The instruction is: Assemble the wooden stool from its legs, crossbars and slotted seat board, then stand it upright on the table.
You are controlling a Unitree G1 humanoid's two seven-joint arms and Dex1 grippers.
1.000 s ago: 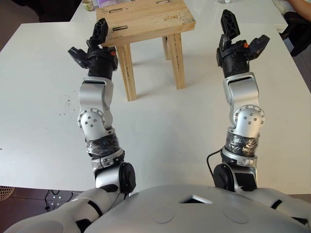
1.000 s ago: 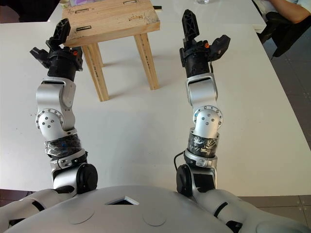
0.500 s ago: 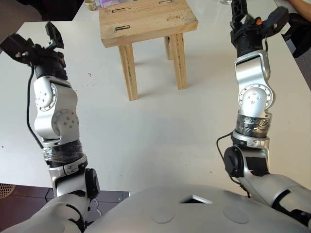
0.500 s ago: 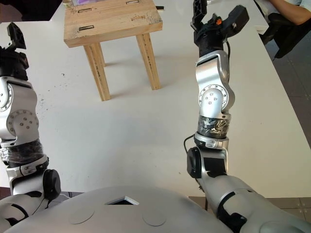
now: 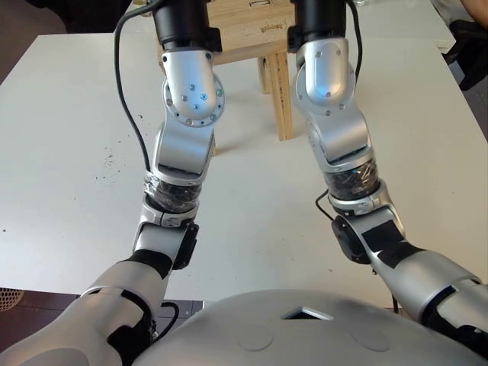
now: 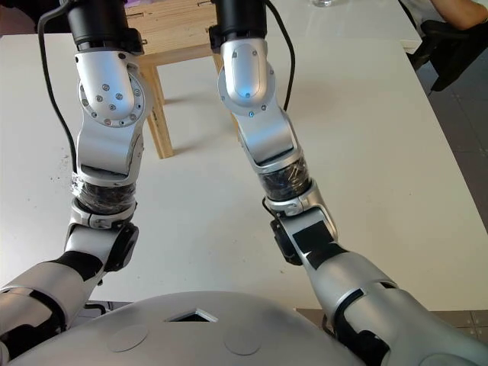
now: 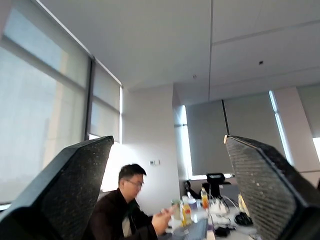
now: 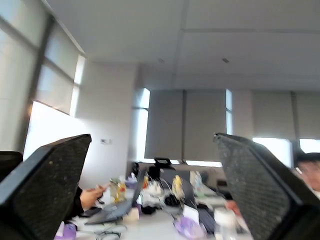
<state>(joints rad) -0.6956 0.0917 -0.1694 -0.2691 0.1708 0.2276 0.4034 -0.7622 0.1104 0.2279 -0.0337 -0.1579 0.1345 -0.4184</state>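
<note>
Both arms swung up from stool [image 5: 248,34]; left gripper [image 7: 167,145], right gripper [image 8: 152,137] spread, empty; stool upright on table [image 5: 69,114]; looks done.

The left gripper [image 7: 169,139] has its fingers [image 7: 75,190] spread wide; between them show a ceiling [image 7: 200,45] and windows [image 7: 45,100]

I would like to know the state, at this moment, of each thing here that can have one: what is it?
wooden stool: assembled, standing upright on the white table.
left end effector: open, nothing between its fingers.
right end effector: open, nothing between its fingers.
</note>
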